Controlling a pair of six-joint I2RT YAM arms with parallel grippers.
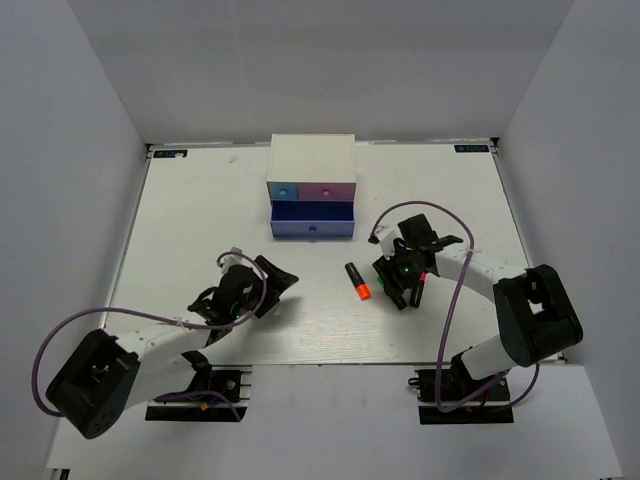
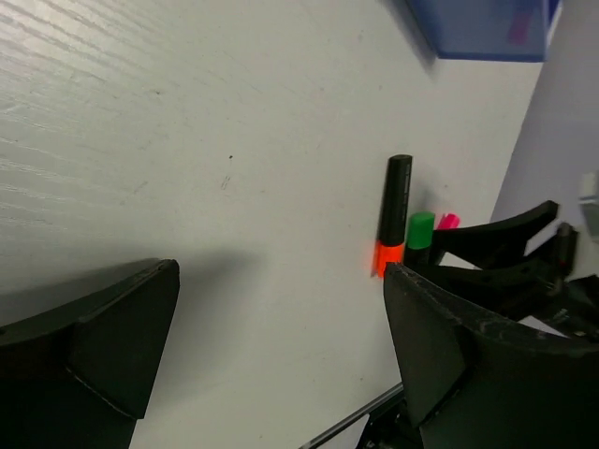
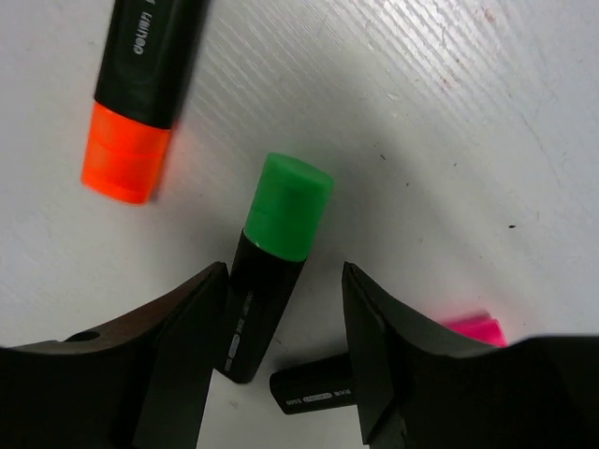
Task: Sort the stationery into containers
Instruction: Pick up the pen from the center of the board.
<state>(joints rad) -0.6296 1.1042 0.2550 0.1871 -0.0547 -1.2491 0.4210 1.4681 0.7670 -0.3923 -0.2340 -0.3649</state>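
Three short markers lie close together on the white surface point(image 1: 200, 220), right of centre in the overhead view. The orange-ended black marker point(image 1: 357, 282) lies by itself, orange end toward the bottom of the frame, below the small boxy white drawer chest point(image 1: 311, 158). The chest's lower blue drawer point(image 1: 311, 222) stands open. Above it, a small blue drawer point(image 1: 284, 188) and a pink drawer point(image 1: 328, 188) sit side by side, each with a knob.

The right gripper point(image 3: 284, 313) is low over the green-ended black marker point(image 3: 276, 243). In the right wrist view its jaws are apart, one on each side of the marker's black body. The jaw at frame left is just beside or touching it, and a gap shows at the other. The pink-ended black marker point(image 3: 318, 386) lies crosswise at the lower centre of that frame, partly hidden by the jaw at frame right. The orange-ended one is at the upper left.

The left gripper point(image 2: 281, 346) is at the lower left of centre in the overhead view, well apart from the markers. Its jaws are spread wide with only bare surface between them. In its wrist view the orange-ended marker lies right of centre, with the green and pink ends just beside it.
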